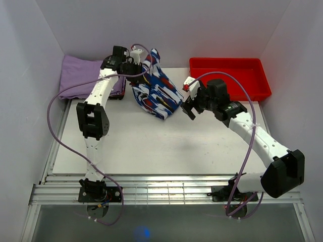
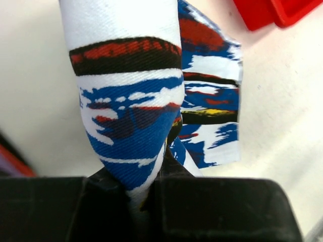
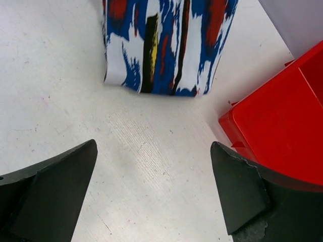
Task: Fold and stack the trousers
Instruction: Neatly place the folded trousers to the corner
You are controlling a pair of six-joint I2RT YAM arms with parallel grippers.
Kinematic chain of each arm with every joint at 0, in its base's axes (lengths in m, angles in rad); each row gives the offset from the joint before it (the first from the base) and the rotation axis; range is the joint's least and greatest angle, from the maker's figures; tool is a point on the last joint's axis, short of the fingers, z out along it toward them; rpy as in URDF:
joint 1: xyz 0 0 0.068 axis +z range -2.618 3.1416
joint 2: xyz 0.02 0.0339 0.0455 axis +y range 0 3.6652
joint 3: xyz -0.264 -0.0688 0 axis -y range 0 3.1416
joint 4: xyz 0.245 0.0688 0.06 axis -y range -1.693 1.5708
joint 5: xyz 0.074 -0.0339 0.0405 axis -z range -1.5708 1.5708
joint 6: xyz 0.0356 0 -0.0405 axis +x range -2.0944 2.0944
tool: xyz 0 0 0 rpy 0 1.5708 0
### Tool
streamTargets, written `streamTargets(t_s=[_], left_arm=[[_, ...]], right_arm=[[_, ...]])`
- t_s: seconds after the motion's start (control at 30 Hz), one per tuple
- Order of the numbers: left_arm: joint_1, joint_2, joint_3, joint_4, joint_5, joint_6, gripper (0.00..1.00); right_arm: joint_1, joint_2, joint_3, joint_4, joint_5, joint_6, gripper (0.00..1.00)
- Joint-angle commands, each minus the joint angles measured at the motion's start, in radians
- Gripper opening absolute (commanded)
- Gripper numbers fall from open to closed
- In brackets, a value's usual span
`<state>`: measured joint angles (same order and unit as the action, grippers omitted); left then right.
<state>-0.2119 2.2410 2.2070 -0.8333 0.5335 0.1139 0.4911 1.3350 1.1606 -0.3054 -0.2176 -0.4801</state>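
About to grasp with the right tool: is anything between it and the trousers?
Nothing visible. Only bare table separates the open right tool from the trousers; the red tray sits off to one side.

Left arm [image 1: 98, 96], right arm [image 1: 257, 138] had white links, black joints; lilac cables [image 1: 50, 126] ran from bases [image 1: 99, 193] at table [image 1: 151, 146] edge; right gripper [image 3: 154, 146] fingers [image 3: 50, 191] black.

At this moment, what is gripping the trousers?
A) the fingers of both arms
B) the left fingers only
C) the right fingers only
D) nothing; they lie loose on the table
B: the left fingers are pinched shut on a fold of the trousers, while the right fingers stand wide open over the table, apart from the cloth.
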Motion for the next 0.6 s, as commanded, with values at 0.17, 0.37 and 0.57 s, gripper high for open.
streamTargets(t_s=[0.17, 0.37, 0.57], left_arm=[[0.006, -0.176, 0.128, 0.100, -0.101, 0.113, 0.00], [0.008, -0.233, 0.129, 0.149, -0.125, 0.050, 0.00], [0.008, -0.303, 0.129, 0.190, -0.142, 0.067, 0.00]], right_arm=[[-0.003, -0.030, 0.007, -0.004, -0.028, 0.001, 0.98], [-0.003, -0.014, 0.028, -0.015, -0.032, 0.005, 0.98], [-0.003, -0.017, 0.025, -0.017, -0.031, 0.005, 0.98]])
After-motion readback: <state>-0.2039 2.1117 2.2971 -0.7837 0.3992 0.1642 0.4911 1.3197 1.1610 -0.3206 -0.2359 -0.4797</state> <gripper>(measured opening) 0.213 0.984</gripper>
